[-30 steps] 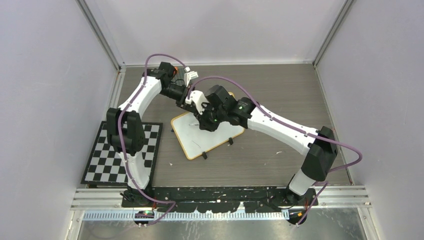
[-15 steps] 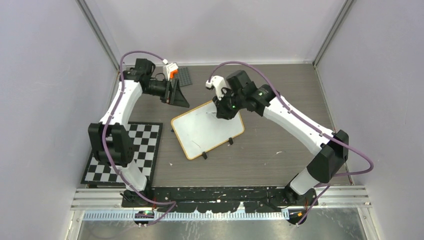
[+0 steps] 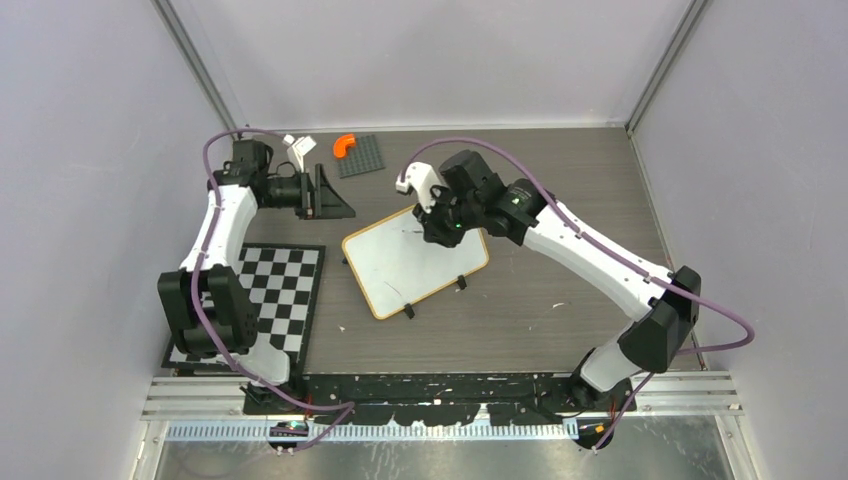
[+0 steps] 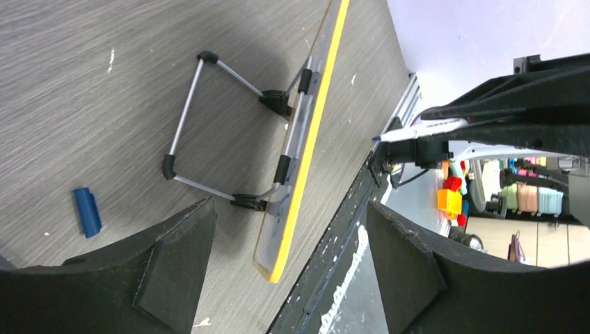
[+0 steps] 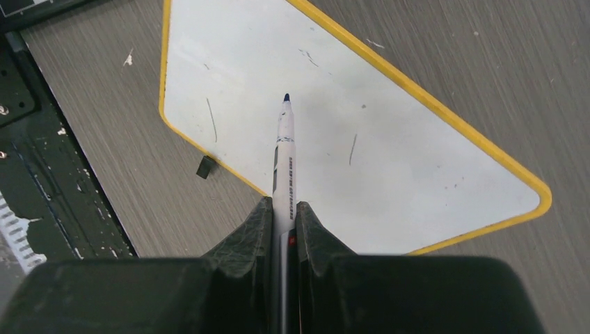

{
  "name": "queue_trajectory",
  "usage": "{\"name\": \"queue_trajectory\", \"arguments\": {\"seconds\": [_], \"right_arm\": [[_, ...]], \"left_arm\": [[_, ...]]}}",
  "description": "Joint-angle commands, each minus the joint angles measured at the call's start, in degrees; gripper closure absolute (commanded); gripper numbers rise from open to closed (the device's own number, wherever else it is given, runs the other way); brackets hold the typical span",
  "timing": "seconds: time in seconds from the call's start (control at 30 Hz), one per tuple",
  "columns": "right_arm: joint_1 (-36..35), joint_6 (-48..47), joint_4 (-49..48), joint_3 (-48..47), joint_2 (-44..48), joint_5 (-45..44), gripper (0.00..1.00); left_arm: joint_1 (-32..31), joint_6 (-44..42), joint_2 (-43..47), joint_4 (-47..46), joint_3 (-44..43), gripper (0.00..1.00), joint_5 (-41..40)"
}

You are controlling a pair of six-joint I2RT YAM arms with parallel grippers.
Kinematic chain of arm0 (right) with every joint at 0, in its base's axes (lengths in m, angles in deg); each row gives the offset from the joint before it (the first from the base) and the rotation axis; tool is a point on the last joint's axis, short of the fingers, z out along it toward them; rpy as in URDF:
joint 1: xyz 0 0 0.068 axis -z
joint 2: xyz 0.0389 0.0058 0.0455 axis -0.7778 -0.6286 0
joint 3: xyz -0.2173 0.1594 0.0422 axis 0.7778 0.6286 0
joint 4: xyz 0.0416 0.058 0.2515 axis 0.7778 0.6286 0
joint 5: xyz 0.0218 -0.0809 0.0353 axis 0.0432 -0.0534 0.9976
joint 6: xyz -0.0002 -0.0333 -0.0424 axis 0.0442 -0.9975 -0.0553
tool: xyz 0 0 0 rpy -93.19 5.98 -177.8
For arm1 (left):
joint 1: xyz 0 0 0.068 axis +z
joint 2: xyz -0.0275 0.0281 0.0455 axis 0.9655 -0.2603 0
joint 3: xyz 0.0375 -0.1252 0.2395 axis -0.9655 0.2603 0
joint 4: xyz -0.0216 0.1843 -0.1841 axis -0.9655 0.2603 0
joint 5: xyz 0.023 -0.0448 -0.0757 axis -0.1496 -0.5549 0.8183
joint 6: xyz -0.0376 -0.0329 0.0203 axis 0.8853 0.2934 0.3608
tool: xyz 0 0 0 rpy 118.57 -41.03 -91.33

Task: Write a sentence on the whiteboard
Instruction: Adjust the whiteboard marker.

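Whiteboard point(image 3: 400, 270) at the middle of the table point(image 3: 560, 190) lies mostly uncovered now that the left arm has drawn off it, nearly blank; over its 1 o'clock corner the right gripper point(image 5: 282, 209) stays pinched on the marker point(image 5: 282, 153), while the left gripper point(image 3: 332, 195) has swung back to 10 o'clock, jaws wide and empty, a small blue cap point(image 4: 87, 211) near it. Uncapping looks done, so writing can begin. The whiteboard faces up, long axis running 8 to 2 o'clock, and the marker tip points down at it, still well short of touching.
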Motion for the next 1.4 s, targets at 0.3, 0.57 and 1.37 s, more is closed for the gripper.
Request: {"name": "queue_trajectory", "arguments": {"seconds": [0.3,0.57,1.37], "right_arm": [[7.08,25.52,-9.92,4.36,9.12,20.21,1.00],[8.02,35.64,-15.02,8.72,9.81,26.76,1.00],[4.13,41.27,-18.65,11.05,5.79,38.38,1.00]], "left_arm": [[-4.33,-15.50,16.71,5.15,-2.25,0.18,-5.03],[-26.35,-28.81,26.95,4.15,-1.35,0.15,-24.09],[-38.07,-38.92,19.73,6.65,-9.30,0.82,-30.56]]}}
